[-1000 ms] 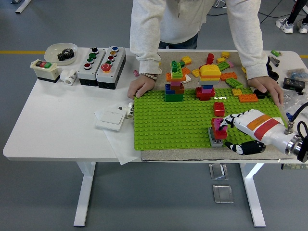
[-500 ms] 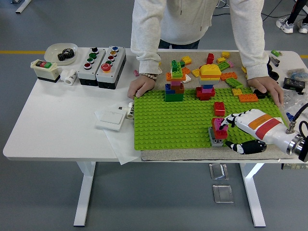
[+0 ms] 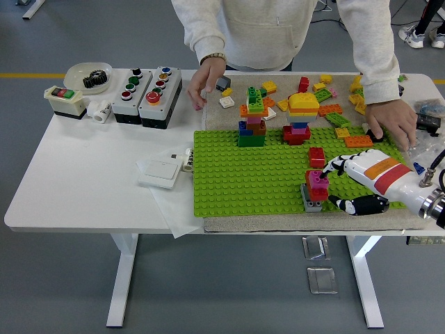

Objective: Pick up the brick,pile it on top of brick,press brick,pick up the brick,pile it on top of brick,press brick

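Observation:
A small stack (image 3: 316, 189) stands at the front right of the green baseplate (image 3: 236, 174): a grey brick at the bottom, a red one on it, a magenta one on top. My right hand (image 3: 332, 186) lies just right of the stack, white fingers (image 3: 336, 167) stretched toward the magenta brick and thumb (image 3: 348, 205) low by the plate's edge. It holds nothing. A single red brick (image 3: 316, 156) sits on the plate just behind the stack. My left arm is out of sight.
Two taller brick towers (image 3: 252, 118) (image 3: 300, 117) stand at the plate's far edge, with loose bricks (image 3: 327, 108) behind them. A person leans over the far side, one hand (image 3: 205, 78) near a grey brick (image 3: 222, 83), the other hand (image 3: 389, 122) among bricks at right. Button boxes (image 3: 146, 94) stand at left.
My right hand has risen slightly, its fingers still by the magenta brick. The person's hand at the plate's far left corner has lifted and moved back toward the loose bricks.

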You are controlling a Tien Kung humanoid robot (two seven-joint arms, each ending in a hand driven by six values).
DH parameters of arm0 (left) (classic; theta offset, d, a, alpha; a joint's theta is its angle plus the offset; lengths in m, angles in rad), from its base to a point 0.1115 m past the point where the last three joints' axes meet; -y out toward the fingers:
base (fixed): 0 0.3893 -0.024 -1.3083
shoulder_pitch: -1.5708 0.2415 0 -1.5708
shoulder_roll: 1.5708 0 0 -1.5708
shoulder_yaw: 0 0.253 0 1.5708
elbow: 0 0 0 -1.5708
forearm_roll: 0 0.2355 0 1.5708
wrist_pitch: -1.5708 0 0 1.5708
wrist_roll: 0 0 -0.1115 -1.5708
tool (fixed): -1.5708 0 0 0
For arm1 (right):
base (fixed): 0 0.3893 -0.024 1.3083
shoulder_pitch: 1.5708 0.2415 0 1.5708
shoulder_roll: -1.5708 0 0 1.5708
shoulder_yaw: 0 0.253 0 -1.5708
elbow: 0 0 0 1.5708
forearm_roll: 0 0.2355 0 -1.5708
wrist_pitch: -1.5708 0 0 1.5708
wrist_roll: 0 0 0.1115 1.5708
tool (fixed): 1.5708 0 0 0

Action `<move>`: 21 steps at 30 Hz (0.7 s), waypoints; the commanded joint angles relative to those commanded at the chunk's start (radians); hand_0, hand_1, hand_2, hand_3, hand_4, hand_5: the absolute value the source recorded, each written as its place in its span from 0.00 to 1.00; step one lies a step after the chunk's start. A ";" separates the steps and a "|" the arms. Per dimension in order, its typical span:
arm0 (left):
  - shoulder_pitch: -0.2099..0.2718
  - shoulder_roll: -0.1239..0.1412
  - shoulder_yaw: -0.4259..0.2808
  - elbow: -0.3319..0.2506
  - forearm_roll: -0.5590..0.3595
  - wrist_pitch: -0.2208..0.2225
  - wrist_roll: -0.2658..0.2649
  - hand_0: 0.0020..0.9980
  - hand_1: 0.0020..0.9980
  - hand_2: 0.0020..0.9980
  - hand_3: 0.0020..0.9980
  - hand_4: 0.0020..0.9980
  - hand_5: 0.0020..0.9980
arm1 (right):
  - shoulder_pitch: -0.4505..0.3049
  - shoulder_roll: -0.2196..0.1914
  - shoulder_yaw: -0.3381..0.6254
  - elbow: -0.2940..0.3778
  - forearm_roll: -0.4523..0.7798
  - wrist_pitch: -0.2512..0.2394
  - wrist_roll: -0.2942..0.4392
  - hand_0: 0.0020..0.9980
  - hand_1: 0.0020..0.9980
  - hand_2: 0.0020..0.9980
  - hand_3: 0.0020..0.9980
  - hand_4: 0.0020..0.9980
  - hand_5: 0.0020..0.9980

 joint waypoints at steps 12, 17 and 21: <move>-0.002 0.001 -0.002 0.000 0.002 0.001 0.001 0.79 0.70 0.60 0.54 0.52 0.50 | 0.007 0.013 -0.015 -0.013 -0.032 -0.013 -0.014 0.67 0.67 0.77 0.71 0.69 0.33; -0.003 0.001 0.000 0.000 -0.001 0.001 0.000 0.79 0.70 0.60 0.54 0.52 0.50 | 0.010 0.020 -0.023 -0.019 -0.044 -0.011 -0.021 0.67 0.67 0.77 0.71 0.69 0.33; -0.003 0.001 0.001 0.000 -0.001 0.001 0.000 0.79 0.69 0.60 0.54 0.52 0.50 | 0.014 0.023 -0.023 -0.029 -0.049 -0.014 -0.025 0.68 0.67 0.77 0.72 0.70 0.33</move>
